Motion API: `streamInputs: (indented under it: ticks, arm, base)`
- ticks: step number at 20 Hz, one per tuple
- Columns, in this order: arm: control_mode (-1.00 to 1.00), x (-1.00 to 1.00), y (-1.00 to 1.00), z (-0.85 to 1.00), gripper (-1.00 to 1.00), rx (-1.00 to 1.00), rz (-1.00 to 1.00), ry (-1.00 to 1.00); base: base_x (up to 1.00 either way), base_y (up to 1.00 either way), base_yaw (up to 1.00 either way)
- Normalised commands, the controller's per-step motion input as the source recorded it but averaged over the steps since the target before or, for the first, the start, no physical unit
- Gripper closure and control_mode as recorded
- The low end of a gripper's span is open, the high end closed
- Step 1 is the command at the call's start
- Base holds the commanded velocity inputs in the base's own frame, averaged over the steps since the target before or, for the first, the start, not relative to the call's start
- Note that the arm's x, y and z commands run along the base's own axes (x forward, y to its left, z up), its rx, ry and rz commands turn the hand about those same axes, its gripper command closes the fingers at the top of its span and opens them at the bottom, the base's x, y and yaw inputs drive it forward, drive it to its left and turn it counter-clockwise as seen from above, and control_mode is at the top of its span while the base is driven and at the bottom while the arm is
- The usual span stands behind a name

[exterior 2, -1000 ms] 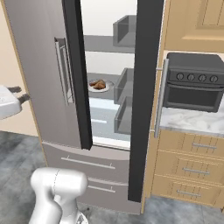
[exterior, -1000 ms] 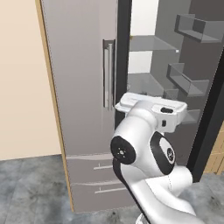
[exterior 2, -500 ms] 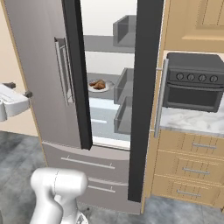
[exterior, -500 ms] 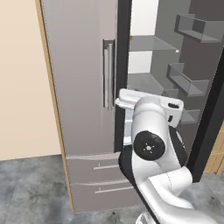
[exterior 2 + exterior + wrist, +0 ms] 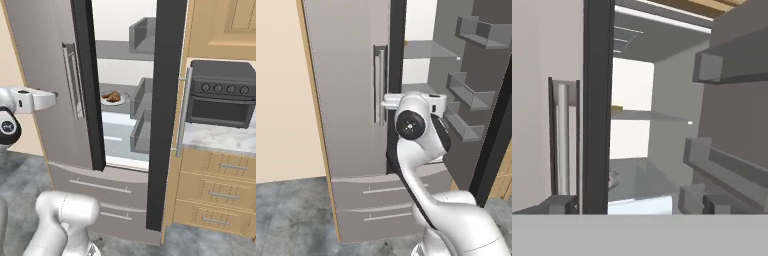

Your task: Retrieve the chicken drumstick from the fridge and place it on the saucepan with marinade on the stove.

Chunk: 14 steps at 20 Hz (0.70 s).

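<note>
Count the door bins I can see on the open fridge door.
3, stacked on the door's inner face in the left base view: top bin, middle bin, bottom bin. The arm may hide others lower down.

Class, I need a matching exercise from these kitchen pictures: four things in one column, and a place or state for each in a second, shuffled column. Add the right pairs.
Things:
1. chicken drumstick
2. fridge's right door
3. fridge's left door
4. black oven

Places or states:
A. shut, with a vertical bar handle
B. on a white plate on a fridge shelf
C. swung open, with grey bins on its inside
D. under a wooden cabinet, on a marble counter

Pairs: 1-B, 2-C, 3-A, 4-D
</note>
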Motion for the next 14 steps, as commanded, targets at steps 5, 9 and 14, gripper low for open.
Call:
streamInputs:
  ticks: [5,9,14]
  arm:
    - [-1.00,0.77,0.32,-0.26,-1.00,-0.06,0.00,0.00]
    - [-1.00,0.77,0.28,-0.17,-1.00,-0.02,0.00,0.00]
    - [-1.00,0.77,0.01,-0.01,-1.00,0.00,0.00,0.01]
  base:
    - [0.00,0.00,0.00]
    - [0.00,0.00,0.00]
    - [0.00,0.00,0.00]
